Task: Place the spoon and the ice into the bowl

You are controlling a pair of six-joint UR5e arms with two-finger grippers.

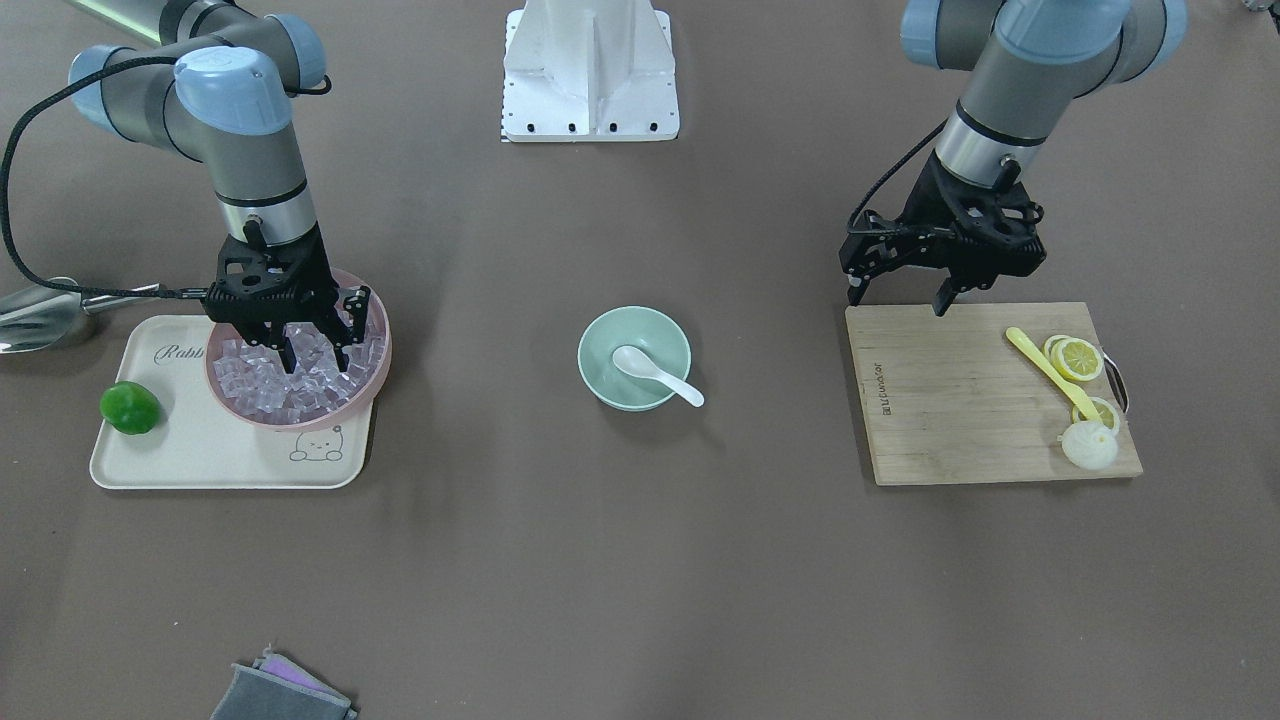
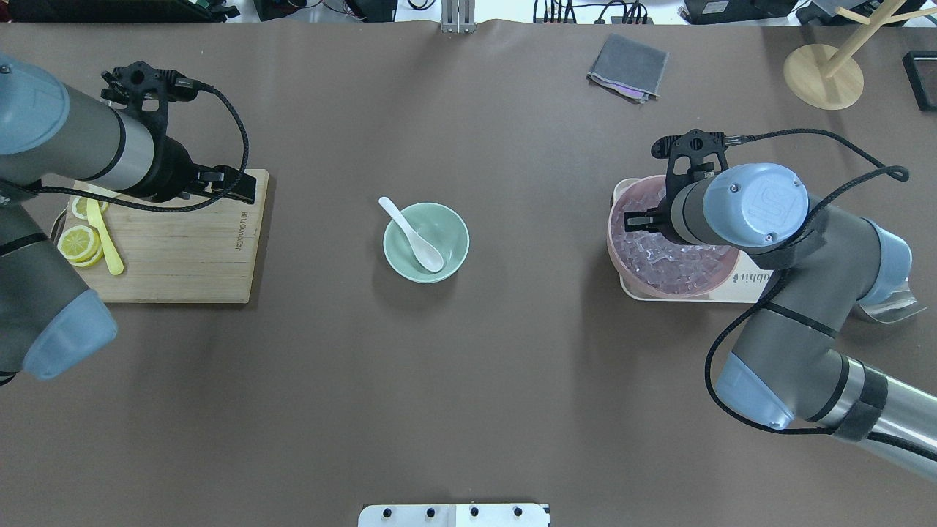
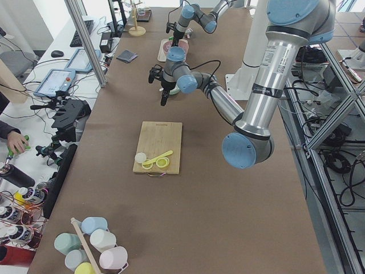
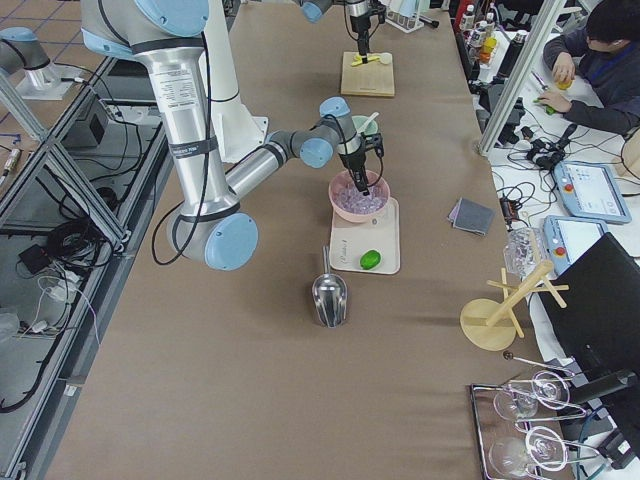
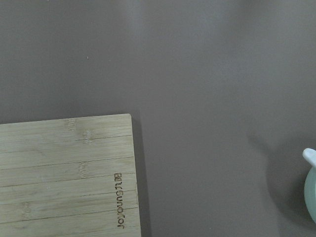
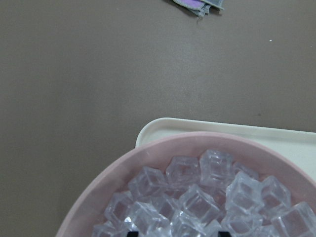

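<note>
White glossy spoon (image 1: 655, 373) lies in mint bowl (image 1: 598, 335), scoop inside, handle slanting over the rim toward robot's left and away from it. Ice (image 1: 262, 385): clear cubes heaped in pink bowl (image 1: 384, 355). Right gripper (image 1: 316, 362) about half open, tips in heap. Its wrist view shows the cubes close; overhead mostly hides the fingers. Left gripper (image 1: 898, 298) spread, above cutting board (image 1: 950, 420).

White spoon (image 1: 655, 372) lies in the mint bowl (image 1: 640, 330), handle over the rim; clear ice (image 6: 197, 202) fills the pink bowl (image 6: 187, 142) on my right.
</note>
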